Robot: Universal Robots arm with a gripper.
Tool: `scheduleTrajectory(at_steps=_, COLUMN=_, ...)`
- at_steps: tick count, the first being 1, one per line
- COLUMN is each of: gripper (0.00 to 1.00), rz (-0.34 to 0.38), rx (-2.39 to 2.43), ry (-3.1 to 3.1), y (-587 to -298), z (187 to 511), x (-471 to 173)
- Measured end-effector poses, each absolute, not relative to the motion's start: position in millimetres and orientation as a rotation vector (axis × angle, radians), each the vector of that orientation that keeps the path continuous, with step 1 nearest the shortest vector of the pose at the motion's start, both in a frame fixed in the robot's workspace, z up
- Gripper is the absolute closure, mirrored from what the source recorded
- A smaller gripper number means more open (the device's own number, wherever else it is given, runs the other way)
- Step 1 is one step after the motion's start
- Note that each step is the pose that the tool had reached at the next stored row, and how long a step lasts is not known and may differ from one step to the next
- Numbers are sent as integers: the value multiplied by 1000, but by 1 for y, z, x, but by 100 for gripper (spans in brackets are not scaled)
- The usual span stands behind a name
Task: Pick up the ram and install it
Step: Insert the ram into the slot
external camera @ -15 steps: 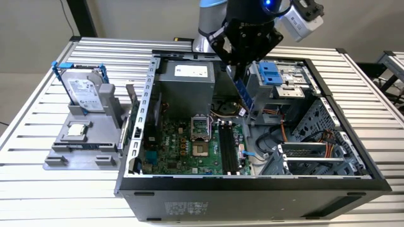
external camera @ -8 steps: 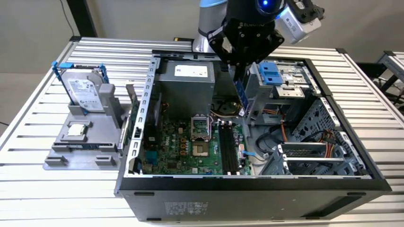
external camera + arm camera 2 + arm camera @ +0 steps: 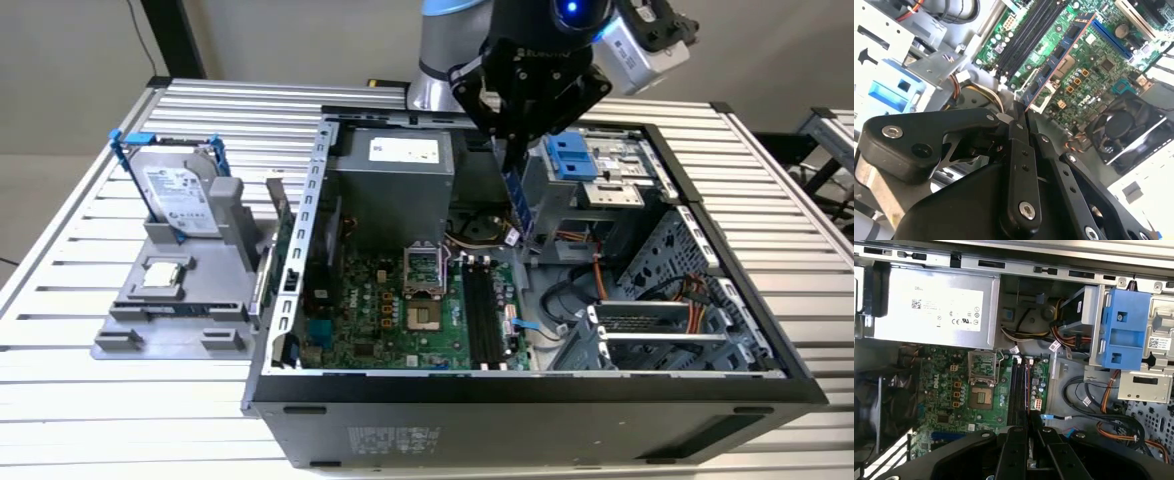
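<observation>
The ram [image 3: 521, 205] hangs upright, clear of the board, its upper end pinched between the fingers of the gripper [image 3: 513, 150]. It is inside the open computer case [image 3: 534, 385], above the motherboard [image 3: 380, 310]. In the first wrist view its thin edge [image 3: 1027, 390] runs along the black memory slots [image 3: 1016, 390], toward the board's edge nearest the drive cage [image 3: 694, 290].
</observation>
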State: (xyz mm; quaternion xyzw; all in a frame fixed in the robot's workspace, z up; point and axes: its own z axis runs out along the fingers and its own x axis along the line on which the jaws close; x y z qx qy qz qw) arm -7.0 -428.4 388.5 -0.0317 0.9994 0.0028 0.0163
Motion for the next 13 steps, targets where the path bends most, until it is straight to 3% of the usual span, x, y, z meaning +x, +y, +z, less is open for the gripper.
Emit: scheduleTrajectory(at_steps=13, gripper=100, rz=8, rx=-42, ry=3109, y=-428, z=387, x=11)
